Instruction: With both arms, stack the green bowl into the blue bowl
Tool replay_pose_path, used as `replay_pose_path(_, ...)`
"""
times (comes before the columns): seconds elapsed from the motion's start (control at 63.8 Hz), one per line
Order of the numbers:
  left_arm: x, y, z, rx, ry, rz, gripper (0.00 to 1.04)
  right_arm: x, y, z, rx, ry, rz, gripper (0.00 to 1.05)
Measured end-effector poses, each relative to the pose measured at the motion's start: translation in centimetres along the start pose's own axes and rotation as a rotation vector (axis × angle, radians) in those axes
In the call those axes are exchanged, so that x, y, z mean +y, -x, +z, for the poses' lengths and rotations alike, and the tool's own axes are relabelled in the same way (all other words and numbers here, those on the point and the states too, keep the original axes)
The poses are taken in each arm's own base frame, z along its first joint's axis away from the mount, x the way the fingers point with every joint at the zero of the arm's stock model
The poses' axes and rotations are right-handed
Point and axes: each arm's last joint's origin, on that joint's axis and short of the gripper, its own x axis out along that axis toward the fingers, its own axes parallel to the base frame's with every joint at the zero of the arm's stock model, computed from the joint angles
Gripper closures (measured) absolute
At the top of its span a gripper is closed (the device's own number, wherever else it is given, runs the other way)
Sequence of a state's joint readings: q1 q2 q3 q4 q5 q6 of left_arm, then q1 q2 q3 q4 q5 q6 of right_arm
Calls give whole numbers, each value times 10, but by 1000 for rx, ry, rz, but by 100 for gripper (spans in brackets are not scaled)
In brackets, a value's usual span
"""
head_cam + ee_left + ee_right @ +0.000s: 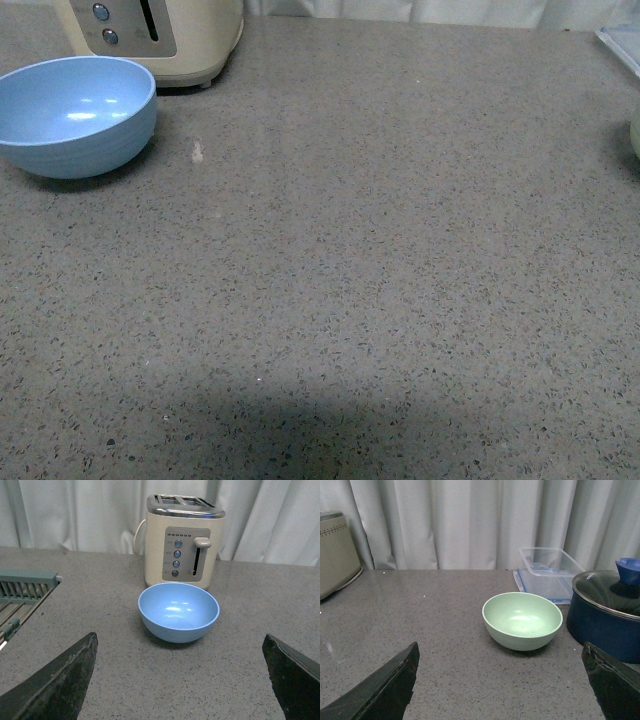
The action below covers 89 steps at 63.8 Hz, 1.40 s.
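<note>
**Grippers spread wide, one bowl ahead of each**

Black jaws of the left gripper (pixel 180 635) are spread wide and nothing is held between them. The blue bowl (pixel 178 611) is found just ahead of them, centred on the gap, upright with its mouth up. Being round, it has no long axis. A toaster (pixel 182 540) stands close behind the bowl, its lever side turned toward the jaws. Whether the two touch cannot be told. A rack (pixel 22 590) lies off beyond one jaw, well apart from the bowl. Bare counter (pixel 235 680) is left between jaws and bowl.

The right gripper (pixel 500 644) is likewise wide open and empty. The green bowl (pixel 522 620) sits ahead of it, slightly toward one jaw, upright, mouth up. A dark blue lidded pot (pixel 607 615) stands just beside the bowl on that side, and a clear container (pixel 545 567) lies behind it. On the other side the counter is open.

From the front, the blue bowl (pixel 75 115) is seen at one edge, with only a sliver of the green bowl (pixel 636 135) at the opposite edge. Broad bare counter lies between them.
</note>
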<state>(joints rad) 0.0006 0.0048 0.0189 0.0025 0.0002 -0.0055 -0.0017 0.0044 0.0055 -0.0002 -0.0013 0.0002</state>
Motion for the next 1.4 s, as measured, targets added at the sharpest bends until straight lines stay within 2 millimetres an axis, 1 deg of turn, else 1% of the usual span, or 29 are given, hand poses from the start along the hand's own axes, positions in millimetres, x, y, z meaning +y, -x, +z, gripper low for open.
replay_pose_path(0.408, 0, 0, 0, 0, 0, 0, 6, 0, 0, 0, 0, 0, 0, 9)
replay_pose_path(0.439, 0, 0, -1, 15, 7, 23, 6, 0, 0, 0, 0, 0, 0, 9)
replay_pose_path(0.486, 1, -1, -4, 99, 43, 137, 6, 0, 0, 0, 0, 0, 0, 9)
replay_pose_path(0.549, 3, -2, -10, 182, 85, 235, 6, 0, 0, 0, 0, 0, -2, 9)
replay_pose_path(0.643, 6, -7, -10, 215, 151, 279, 6, 0, 0, 0, 0, 0, 0, 9)
replay_pose_path(0.784, 3, -35, 9, 212, 279, 282, 6, 0, 0, 0, 0, 0, 0, 9)
replay_pose_path(0.847, -2, -51, 15, 249, 339, 242, 6, 0, 0, 0, 0, 0, 0, 9)
replay_pose_path(0.894, -10, -65, 16, 296, 391, 178, 6, 0, 0, 0, 0, 0, 0, 9)
replay_pose_path(0.988, -24, -86, 12, 391, 484, 86, 6, 0, 0, 0, 0, 0, 0, 9)
replay_pose_path(1.003, -30, -93, 10, 419, 510, 75, 6, 0, 0, 0, 0, 0, 0, 9)
replay_pose_path(1.098, -39, -114, 5, 480, 571, 87, 6, 0, 0, 0, 0, 0, 0, 9)
replay_pose_path(1.27, -48, -144, -2, 543, 655, 131, 6, 0, 0, 0, 0, 0, 0, 9)
replay_pose_path(1.395, -49, -158, -8, 578, 717, 148, 6, 0, 0, 0, 0, 0, 0, 9)
